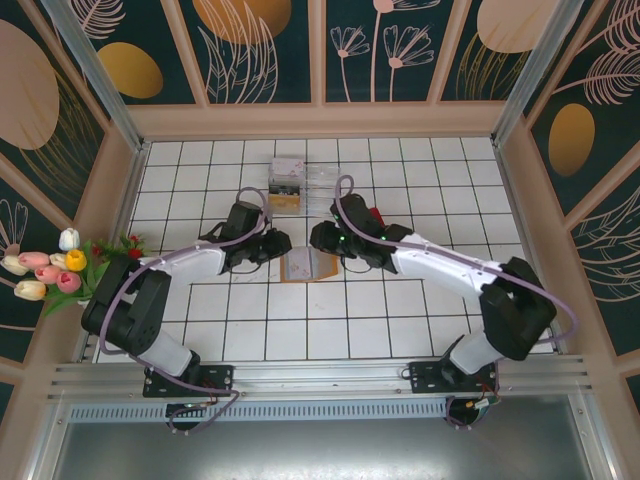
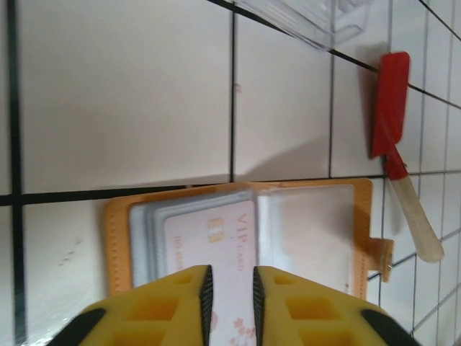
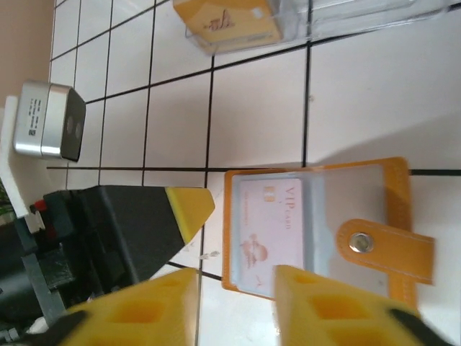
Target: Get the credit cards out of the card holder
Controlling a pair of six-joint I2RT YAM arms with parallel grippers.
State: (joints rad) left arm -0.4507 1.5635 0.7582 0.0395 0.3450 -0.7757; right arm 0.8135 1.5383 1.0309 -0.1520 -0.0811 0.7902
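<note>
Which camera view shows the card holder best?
The right wrist view: the open card holder lies nearly whole, with card and snap tab visible. The left wrist view hides its lower part behind the left gripper; the top view shows it small.

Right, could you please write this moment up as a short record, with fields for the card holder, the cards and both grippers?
card holder: open flat on the tiled table, snap tab out at one side
credit cards: in the holder's clear pockets, the front one marked VIP
left gripper: beside the holder's left edge, jaws a narrow gap apart; grip unclear
right gripper: open, at the holder's edge
nearby: red spatula and clear plastic box beyond the holder
</note>
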